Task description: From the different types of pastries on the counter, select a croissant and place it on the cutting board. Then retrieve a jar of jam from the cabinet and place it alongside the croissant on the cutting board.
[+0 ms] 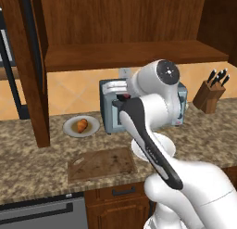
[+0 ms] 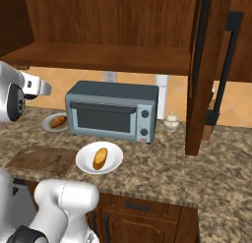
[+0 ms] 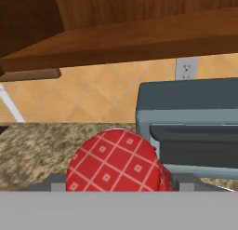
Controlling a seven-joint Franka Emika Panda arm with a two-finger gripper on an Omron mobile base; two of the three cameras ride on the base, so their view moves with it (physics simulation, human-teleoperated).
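The jar of jam (image 3: 114, 161) shows its red checked lid close up in the hand view, and my gripper (image 3: 116, 183) is shut on it, a fingertip at each side. It hangs above the counter (image 1: 28, 163), in front of the toaster oven (image 3: 190, 117) and below the cabinet (image 1: 129, 54) shelf. The croissant (image 1: 82, 125) (image 2: 58, 121) lies on a small plate (image 1: 69, 127) left of the oven. The cutting board (image 1: 102, 163) (image 2: 42, 160) lies flat near the counter's front edge. The longer golden pastry (image 2: 100, 158) sits on a white plate (image 2: 115, 156).
The grey toaster oven (image 2: 110, 111) stands against the wall. A knife block (image 1: 210, 93) is at the far right, a small white pot (image 2: 171, 121) beside the oven. An open wooden cabinet door hangs above the counter.
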